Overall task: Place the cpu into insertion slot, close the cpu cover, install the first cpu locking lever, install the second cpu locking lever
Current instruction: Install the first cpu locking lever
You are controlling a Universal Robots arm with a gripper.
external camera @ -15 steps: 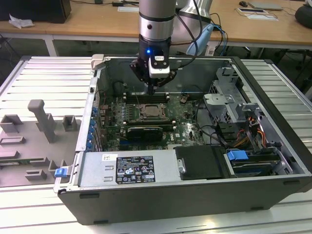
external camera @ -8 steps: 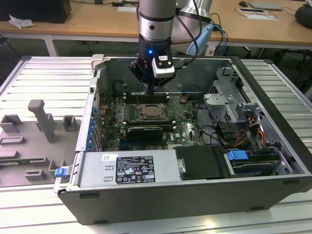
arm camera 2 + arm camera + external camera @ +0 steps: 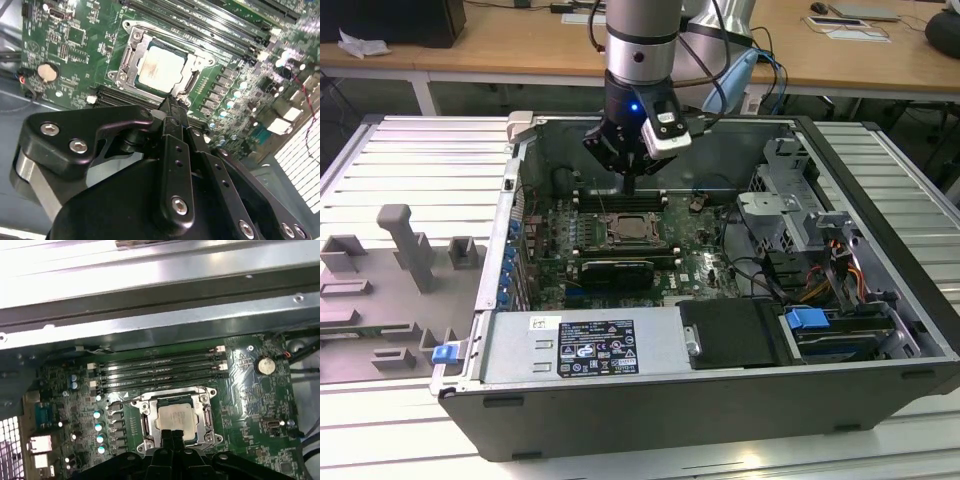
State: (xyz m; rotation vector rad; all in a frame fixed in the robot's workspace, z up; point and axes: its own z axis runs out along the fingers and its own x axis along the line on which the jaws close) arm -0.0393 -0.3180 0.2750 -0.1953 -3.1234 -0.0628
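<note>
The cpu, a pale silver square, sits in the insertion slot on the green motherboard. The cpu cover, a silver frame, lies flat around the chip's edges. My gripper hangs point-down just above the slot's edge nearest the memory slots. Both wrist views show the gripper with its fingers pressed together and nothing between them. I cannot tell how the locking levers stand.
The open computer case walls in the board. Long memory slots run beside the socket, and a black card lies on its other side. A drive cage and cables fill the exterior view's right. Grey fixtures stand outside at the left.
</note>
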